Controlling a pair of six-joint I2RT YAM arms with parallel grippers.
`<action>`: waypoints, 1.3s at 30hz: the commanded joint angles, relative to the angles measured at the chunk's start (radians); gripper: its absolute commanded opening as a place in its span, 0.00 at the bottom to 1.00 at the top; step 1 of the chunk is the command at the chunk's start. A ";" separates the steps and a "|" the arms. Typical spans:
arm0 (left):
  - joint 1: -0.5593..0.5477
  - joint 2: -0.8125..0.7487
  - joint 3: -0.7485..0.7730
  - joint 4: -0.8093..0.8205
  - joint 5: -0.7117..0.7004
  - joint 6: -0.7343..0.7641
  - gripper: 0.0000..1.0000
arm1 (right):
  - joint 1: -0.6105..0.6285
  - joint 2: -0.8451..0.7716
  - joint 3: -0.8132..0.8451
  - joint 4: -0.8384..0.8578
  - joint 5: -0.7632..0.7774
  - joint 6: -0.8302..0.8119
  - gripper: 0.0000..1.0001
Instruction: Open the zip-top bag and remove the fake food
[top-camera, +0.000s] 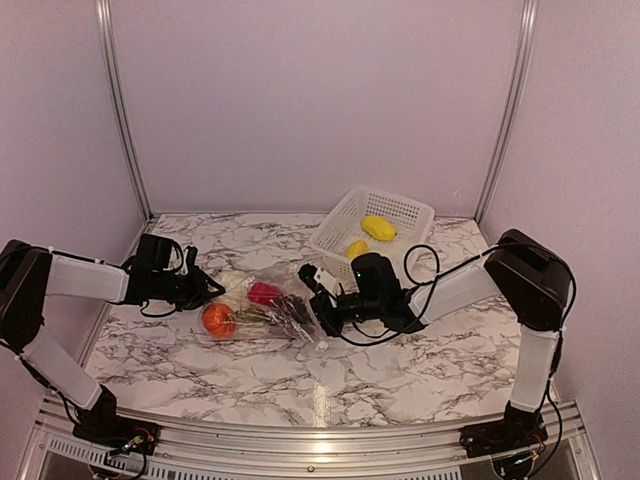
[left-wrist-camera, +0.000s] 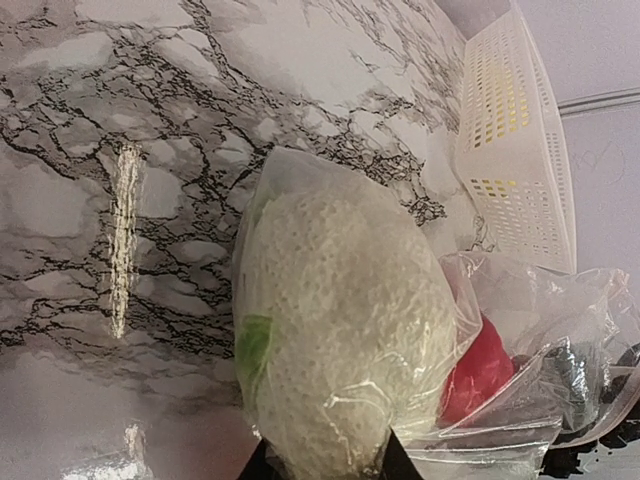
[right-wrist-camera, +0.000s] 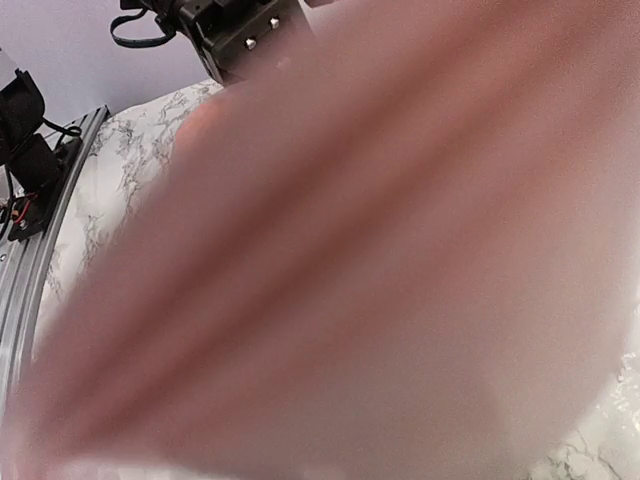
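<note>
Tight against your left wrist lens, the zip-top bag (left-wrist-camera: 545, 300) lies between the two sets of jaws, fake food (top-camera: 219, 320) inside: white lumpy piece (left-wrist-camera: 340, 330), red apple (left-wrist-camera: 480, 375). Your left gripper (left-wrist-camera: 328, 465) is clamped on the bag around the lump; your right gripper (top-camera: 322, 308) appears pinched on the opposite edge, its view blurred. Anchor left, peel right slowly away. No writing is legible, bag or basket (left-wrist-camera: 510, 170).

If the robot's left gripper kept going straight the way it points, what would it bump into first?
The clear crinkly plastic bag, almost at once: it sits right in front of the left gripper, with the white lumpy toy piece inside pressed against that side. The two may be touching now.
</note>
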 joint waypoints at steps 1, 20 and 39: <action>0.045 -0.022 -0.016 -0.053 -0.095 0.034 0.00 | -0.039 -0.082 -0.059 -0.025 0.039 -0.001 0.00; 0.052 -0.005 -0.016 -0.037 -0.087 0.038 0.00 | -0.070 -0.346 -0.119 -0.025 0.074 0.004 0.00; 0.052 0.032 0.005 -0.007 -0.061 0.029 0.00 | -0.332 -0.478 -0.051 -0.116 0.159 0.027 0.00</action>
